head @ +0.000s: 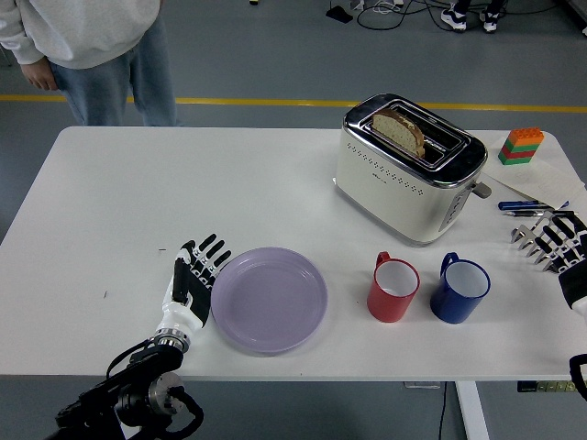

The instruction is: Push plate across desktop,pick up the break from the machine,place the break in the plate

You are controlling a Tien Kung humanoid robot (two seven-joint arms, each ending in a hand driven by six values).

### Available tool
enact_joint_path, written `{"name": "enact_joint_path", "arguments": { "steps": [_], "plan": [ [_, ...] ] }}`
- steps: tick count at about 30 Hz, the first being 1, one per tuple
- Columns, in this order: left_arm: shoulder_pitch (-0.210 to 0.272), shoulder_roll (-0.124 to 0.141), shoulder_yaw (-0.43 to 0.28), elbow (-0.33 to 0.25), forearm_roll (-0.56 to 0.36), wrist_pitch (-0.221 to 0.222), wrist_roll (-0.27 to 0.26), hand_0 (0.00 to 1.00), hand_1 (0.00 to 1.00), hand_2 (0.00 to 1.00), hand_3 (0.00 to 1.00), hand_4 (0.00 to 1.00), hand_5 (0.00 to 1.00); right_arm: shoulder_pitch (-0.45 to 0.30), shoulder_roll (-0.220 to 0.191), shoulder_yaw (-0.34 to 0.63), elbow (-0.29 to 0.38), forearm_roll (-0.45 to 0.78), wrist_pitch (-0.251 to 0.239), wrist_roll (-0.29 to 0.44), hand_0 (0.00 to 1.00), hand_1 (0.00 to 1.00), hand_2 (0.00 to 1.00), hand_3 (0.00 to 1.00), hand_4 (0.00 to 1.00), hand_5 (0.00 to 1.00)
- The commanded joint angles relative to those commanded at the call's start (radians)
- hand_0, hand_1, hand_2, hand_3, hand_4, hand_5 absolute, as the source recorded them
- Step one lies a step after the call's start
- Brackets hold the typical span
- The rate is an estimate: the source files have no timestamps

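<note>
Left hand [195, 275]: fingers straight and spread, holding nothing, palm edge set against the left rim of the lilac plate [269, 299]. Step in hand, by judgement: the push across the white table [183, 183].

Lilac plate: flat on the table, just right of the left hand, empty. The red mug [393, 288] stands near, further right on the same line; the blue mug [460, 290] is just beyond it.

Toaster [409, 167]: well apart from the left hand, up and to the right, behind the mugs. One slice of bread [400, 130] stands in a slot, its top proud of the casing.

Right hand [554, 242]: at the table's right edge, fingers extended and slack, empty; pens [532, 206] just beyond it, stacked toy bricks [522, 146] further off.

Person [92, 55]: standing at the far side, hands off the table.

Risks, by judgement: a longer push drives the plate rim into the red mug, shunting or tipping it. Contact on one rim only may spin the plate or let it slip off the fingers.
</note>
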Motion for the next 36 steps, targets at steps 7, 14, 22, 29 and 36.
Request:
{"name": "enact_joint_path", "arguments": {
  "steps": [7, 14, 22, 29, 36],
  "plan": [
    [-0.012, -0.009, 0.021, 0.008, -0.007, -0.003, 0.002, 0.77, 0.789, 0.82, 0.781, 0.458, 0.998, 0.001, 0.001, -0.005, -0.001, 0.0, 0.0, 0.0, 0.705, 0.647, 0.652, 0.605, 0.512, 0.337],
    [-0.027, -0.019, 0.031, 0.02, -0.01, -0.002, -0.002, 0.769, 0.788, 0.82, 0.78, 0.458, 0.998, 0.002, 0.002, -0.01, -0.002, 0.001, 0.0, 0.0, 0.706, 0.647, 0.652, 0.604, 0.512, 0.338],
    [-0.046, -0.019, 0.039, 0.033, -0.013, -0.003, -0.004, 0.769, 0.787, 0.819, 0.779, 0.458, 0.998, 0.003, 0.002, -0.014, -0.002, 0.001, 0.0, 0.0, 0.706, 0.647, 0.652, 0.605, 0.513, 0.339],
    [-0.049, -0.019, 0.059, 0.037, -0.025, -0.01, 0.001, 0.767, 0.786, 0.819, 0.778, 0.458, 0.998, 0.005, 0.002, -0.014, -0.002, 0.001, 0.0, 0.0, 0.706, 0.645, 0.652, 0.605, 0.513, 0.341],
    [-0.05, -0.019, 0.066, 0.035, -0.039, -0.019, 0.005, 0.763, 0.784, 0.818, 0.778, 0.458, 0.998, 0.004, 0.003, -0.015, -0.003, 0.002, 0.0, 0.0, 0.705, 0.646, 0.652, 0.605, 0.513, 0.342]
  ]
}}
